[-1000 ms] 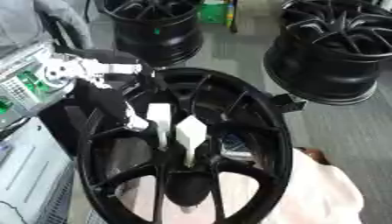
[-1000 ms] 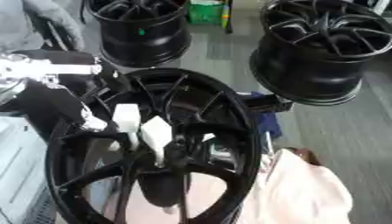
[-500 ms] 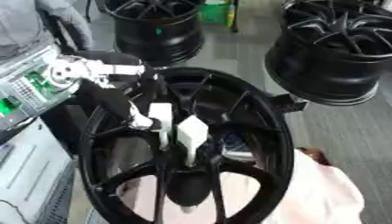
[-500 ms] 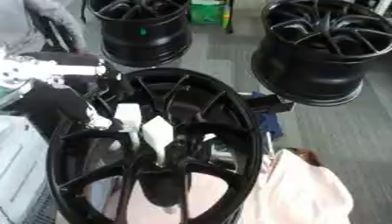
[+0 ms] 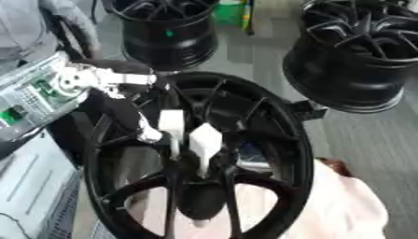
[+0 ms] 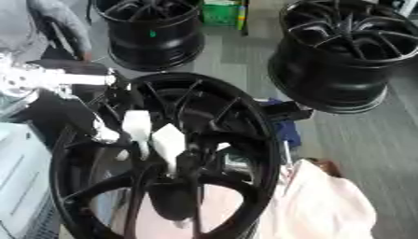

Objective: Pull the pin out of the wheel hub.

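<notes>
A large black spoked wheel hub (image 5: 269, 140) stands tilted in the middle of both views. My left arm, black with a silver joint (image 5: 73, 80), reaches in from the left over the rim. My left hand (image 5: 189, 135) sits left of the hub's centre, and two white pins stand up at the centre boss (image 5: 200, 179). The pins are in plain view. My right hand shows in no view.
Two more black wheels stand behind, one at the far middle (image 5: 167, 28) and one at the far right (image 6: 347, 51). A pale pink cloth (image 5: 351, 205) lies under the hub at lower right. Grey equipment (image 5: 32, 102) stands at the left.
</notes>
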You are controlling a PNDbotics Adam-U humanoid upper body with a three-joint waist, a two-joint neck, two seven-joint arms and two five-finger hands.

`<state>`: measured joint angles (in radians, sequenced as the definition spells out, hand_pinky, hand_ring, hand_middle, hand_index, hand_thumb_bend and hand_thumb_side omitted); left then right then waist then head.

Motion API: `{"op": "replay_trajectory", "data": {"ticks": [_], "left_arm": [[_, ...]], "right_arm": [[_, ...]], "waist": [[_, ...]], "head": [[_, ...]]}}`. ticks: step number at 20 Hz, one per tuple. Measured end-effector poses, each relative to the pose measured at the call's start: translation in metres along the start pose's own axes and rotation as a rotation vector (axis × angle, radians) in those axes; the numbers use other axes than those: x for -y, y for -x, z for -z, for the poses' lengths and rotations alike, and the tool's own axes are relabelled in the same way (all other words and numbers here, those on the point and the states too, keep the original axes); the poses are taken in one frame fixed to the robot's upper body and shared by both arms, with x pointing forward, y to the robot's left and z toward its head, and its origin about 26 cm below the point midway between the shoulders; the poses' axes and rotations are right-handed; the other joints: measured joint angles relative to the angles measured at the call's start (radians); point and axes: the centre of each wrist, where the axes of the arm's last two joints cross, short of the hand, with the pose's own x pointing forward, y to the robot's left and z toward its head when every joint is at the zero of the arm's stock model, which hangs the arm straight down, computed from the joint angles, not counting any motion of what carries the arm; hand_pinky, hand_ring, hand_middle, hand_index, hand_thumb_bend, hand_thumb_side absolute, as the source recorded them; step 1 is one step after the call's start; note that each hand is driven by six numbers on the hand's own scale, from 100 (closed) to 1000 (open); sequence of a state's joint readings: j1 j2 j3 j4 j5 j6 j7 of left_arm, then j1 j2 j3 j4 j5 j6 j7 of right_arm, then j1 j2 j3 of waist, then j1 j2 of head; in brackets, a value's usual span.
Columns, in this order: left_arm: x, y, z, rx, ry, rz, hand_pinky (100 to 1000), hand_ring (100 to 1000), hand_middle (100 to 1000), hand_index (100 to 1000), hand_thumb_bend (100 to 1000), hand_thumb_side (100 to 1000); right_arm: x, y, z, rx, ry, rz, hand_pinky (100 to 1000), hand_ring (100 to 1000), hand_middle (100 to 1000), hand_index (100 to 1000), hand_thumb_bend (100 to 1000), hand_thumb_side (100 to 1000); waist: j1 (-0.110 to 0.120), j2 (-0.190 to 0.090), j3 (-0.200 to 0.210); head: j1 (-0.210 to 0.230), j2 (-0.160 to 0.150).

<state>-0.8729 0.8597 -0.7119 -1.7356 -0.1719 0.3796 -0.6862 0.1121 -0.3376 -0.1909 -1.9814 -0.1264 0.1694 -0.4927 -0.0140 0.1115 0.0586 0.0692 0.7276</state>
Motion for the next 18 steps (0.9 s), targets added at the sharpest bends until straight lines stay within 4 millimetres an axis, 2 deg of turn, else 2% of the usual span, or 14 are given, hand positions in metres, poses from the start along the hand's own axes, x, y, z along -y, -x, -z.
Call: {"op": "replay_trajectory", "data": {"ticks": [7,9,11,18], "left_arm": [[0.0019,-0.0009,0.0051,0.002,0.007,-0.013,789,746,638,805,375,373],[0.002,-0.001,0.0053,0.002,0.004,-0.019,781,731,620,791,347,362],[0.0024,-0.0019,0.0063,0.004,0.0,-0.024,774,718,607,778,334,314],[0.0047,-0.0027,0.01,0.006,0.011,-0.021,771,724,619,789,386,298]], "right_arm": [[-0.0005,0.0011,-0.0013,-0.006,0.003,0.005,710,695,728,762,100,768],[-0.0005,0.0012,-0.0013,-0.007,0.005,0.005,710,695,728,761,100,769],[-0.0005,0.0012,-0.0013,-0.008,0.005,0.006,710,695,728,761,100,770],[-0.0009,0.0015,-0.0017,-0.013,0.007,0.013,709,693,725,761,100,772]], "waist": [[0.0,0.0,-0.001],[0.0,0.0,-0.001],[0.0,0.0,-0.002],[-0.001,0.0,-0.002]], "head": [[0.006,0.0],[0.007,0.0],[0.007,0.0],[0.009,-0.002]]}}
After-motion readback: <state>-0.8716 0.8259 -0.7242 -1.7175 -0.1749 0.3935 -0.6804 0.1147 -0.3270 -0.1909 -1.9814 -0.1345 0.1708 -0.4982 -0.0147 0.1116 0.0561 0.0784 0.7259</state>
